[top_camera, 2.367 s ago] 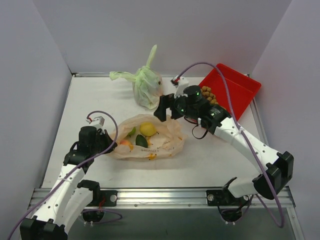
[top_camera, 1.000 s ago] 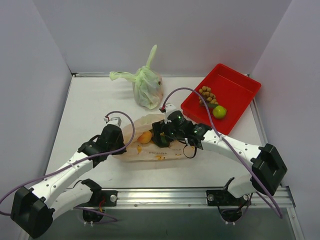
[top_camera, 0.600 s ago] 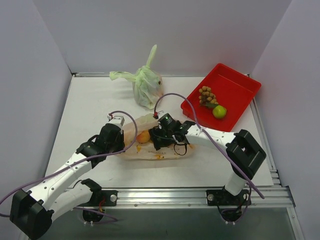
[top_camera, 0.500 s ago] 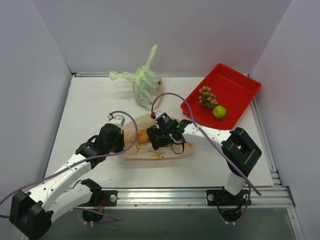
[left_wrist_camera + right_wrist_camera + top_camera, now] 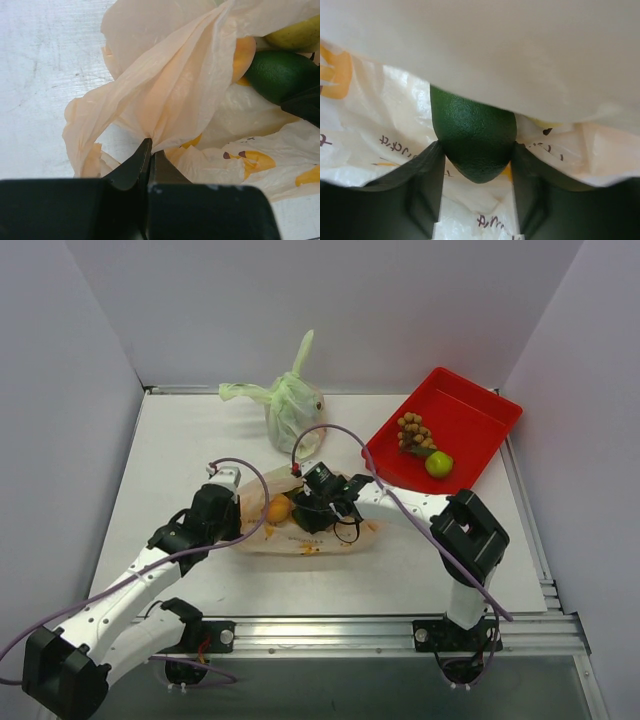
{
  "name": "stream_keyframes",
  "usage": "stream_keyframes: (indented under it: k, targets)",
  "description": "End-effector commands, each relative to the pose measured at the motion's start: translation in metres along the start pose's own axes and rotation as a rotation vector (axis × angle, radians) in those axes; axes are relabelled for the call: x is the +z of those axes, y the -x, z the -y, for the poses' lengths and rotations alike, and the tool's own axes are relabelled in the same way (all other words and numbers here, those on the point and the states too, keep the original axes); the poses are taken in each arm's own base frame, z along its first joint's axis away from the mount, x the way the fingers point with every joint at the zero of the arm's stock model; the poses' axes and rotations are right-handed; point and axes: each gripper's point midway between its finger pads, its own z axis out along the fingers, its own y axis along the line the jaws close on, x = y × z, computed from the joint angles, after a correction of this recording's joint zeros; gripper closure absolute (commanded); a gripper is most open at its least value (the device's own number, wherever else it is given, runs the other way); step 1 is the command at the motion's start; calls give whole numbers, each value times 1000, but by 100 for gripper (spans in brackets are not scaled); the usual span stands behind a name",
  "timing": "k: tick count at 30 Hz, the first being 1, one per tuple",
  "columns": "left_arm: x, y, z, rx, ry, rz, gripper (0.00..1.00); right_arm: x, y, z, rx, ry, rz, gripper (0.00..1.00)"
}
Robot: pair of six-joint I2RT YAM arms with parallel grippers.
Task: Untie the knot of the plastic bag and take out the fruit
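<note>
Plastic bag (image 5: pixel 165 95) looks flimsy and slippery, so the left hand (image 5: pixel 150 152) pinches a bunched fold, while the right hand (image 5: pixel 476 144) clasps the firm-looking green fruit (image 5: pixel 470 127) by its sides.

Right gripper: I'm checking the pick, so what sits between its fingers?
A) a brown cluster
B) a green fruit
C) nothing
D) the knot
B: the right wrist view shows the right gripper with a finger against each side of a green fruit inside the bag.
</note>
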Motion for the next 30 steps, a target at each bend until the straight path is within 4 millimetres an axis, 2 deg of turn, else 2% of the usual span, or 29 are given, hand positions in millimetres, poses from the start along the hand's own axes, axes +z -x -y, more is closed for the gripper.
stream_keyframes:
  k: [1,3,9,13,17,21,25,26,28,29,30]
  targets:
    - [1,17,-1,-32,2,54,100,-12,5,-6,-34,13,9,70]
    - [0,19,-4,-48,6,60,100,-19,4,-8,-53,21,22,85]
    - [0,21,-10,-78,14,70,100,-50,15,-14,-82,63,97,100]
    - [1,21,-10,-83,14,68,100,-74,29,-19,-89,90,168,100]
    - [1,22,-12,-89,18,70,100,-109,53,-29,-106,137,271,100]
    - [2,21,-13,-93,23,66,100,-139,72,-20,-116,114,369,100]
    - [2,20,-13,-92,19,63,100,-170,88,27,-44,-35,473,100]
    - [2,20,-13,-92,19,62,100,-180,93,56,16,-114,505,100]
    - [1,21,-12,-93,17,64,100,-187,91,94,101,-216,519,100]
    - [2,20,-12,-93,17,63,100,-193,90,123,155,-282,529,100]
    - [1,21,-13,-95,17,66,100,-193,86,139,172,-324,524,100]
